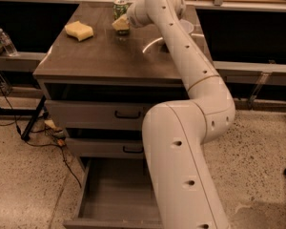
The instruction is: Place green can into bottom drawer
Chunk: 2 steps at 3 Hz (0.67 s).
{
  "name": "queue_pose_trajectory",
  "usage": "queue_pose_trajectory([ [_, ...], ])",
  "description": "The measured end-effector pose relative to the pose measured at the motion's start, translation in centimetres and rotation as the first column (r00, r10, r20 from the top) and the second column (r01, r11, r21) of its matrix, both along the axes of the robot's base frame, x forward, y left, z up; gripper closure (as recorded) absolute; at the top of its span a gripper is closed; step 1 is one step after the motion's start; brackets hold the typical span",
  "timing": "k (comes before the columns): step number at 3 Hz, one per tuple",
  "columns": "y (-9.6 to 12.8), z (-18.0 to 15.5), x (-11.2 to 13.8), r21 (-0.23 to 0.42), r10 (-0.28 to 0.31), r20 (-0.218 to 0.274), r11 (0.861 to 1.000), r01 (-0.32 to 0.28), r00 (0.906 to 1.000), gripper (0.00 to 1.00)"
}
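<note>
A white robot arm [190, 128] rose from the near right foreground, bent at a thick elbow, and reached away over a grey wooden cabinet [109, 63] to the far edge of its top. At the end of the arm, the gripper [129, 18] was low over the far middle of the cabinet top. Its working end was turned away and partly hidden by the wrist, so whether it was wide, narrow or holding anything could not be told.

The green can [120, 7] stood upright on the cabinet top at the far edge, just left of and beyond the gripper. Whether the two touched could not be told. A yellowish finger of the gripper was just in front of the can. A yellow sponge [79, 30] lay well to the left on the same surface. A white bowl [187, 26] showed to the right, partly hidden behind the arm.

Below the top, two shallow drawers, the upper [86, 113] and the middle [93, 147], each with a black handle, were slightly pulled out. The bottom drawer [109, 199] was pulled far out toward the near side, showing a flat grey interior, its right part covered by the arm. The can was well apart from it, up on the top.

A clear water bottle [7, 42] stood at the far left, and cables [43, 137] trailed over the speckled floor [257, 166] left of the cabinet.
</note>
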<state>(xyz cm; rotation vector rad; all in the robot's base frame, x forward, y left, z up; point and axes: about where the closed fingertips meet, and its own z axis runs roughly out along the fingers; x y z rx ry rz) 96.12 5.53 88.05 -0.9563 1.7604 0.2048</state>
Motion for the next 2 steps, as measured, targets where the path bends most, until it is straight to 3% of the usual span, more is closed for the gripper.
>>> queue_pose_trajectory([
  [1,1.6,-0.5,-0.2,0.034,0.028,-0.022,0.999,-0.027,0.9994,0.63],
  [2,3.7,0.8,-1.7,0.070,0.108,-0.027,0.992,-0.105,0.9938,0.86],
])
